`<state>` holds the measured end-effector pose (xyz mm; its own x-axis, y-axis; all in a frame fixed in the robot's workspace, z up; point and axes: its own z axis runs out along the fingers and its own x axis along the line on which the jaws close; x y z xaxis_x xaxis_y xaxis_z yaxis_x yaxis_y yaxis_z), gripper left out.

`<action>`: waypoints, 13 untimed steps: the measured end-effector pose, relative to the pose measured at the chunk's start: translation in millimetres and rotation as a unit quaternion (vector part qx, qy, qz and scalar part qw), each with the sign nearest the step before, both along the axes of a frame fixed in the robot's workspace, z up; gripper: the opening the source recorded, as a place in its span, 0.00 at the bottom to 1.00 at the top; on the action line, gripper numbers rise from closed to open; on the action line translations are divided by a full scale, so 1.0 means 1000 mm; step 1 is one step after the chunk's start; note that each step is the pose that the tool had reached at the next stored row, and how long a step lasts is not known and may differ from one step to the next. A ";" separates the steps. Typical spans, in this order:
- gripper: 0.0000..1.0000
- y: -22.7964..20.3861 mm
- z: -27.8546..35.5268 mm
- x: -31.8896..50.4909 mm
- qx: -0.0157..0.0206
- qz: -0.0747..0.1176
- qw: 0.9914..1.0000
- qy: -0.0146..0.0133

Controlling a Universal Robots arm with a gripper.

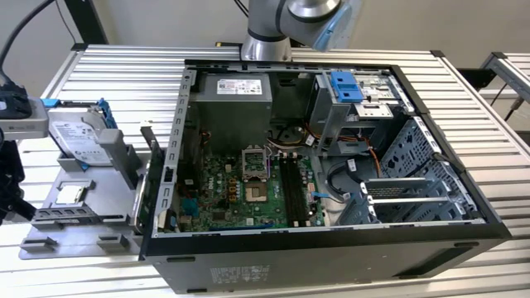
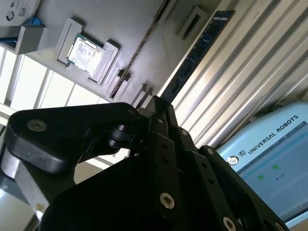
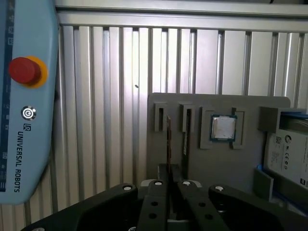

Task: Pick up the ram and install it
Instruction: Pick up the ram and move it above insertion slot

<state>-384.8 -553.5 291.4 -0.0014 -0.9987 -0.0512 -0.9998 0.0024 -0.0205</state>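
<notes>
1. Over the grey tray where the parts are kept, my gripper hangs with its fingers pressed together. I see the ram between them, so I judge that it is clenched on the ram.
2. The ram is in my grip above this tray, near the small square chip. In the first wrist view it appears to me edge-on, as one thin line.
3. The relation that matters is this: the thin line runs straight away from the fingertips, in line with the seam between the two fingers. So one finger is on each side of the thin dimension of the stick, and its long axis goes forward from the tool, not across it.
4. In the second wrist view the ram shows its dark face and lies parallel with the slats of the table. The tips touch it; I judge that they are closed on it.
5. In the exterior view the tray is at the lower left of the frame, and the open computer case takes the centre and the right. The black memory slots, at the centre of the frame, run up and down, while the slats run from side to side. Therefore I judge that the ram lies crosswise to the slots.
</notes>
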 end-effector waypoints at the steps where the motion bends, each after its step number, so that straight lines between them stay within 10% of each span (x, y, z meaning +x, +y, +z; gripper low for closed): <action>1: 0.00 0.0000 0.0001 0.0000 0.000 0.000 1.000 0.000; 13: 0.00 0.0000 0.0076 0.0000 0.000 0.000 1.000 0.000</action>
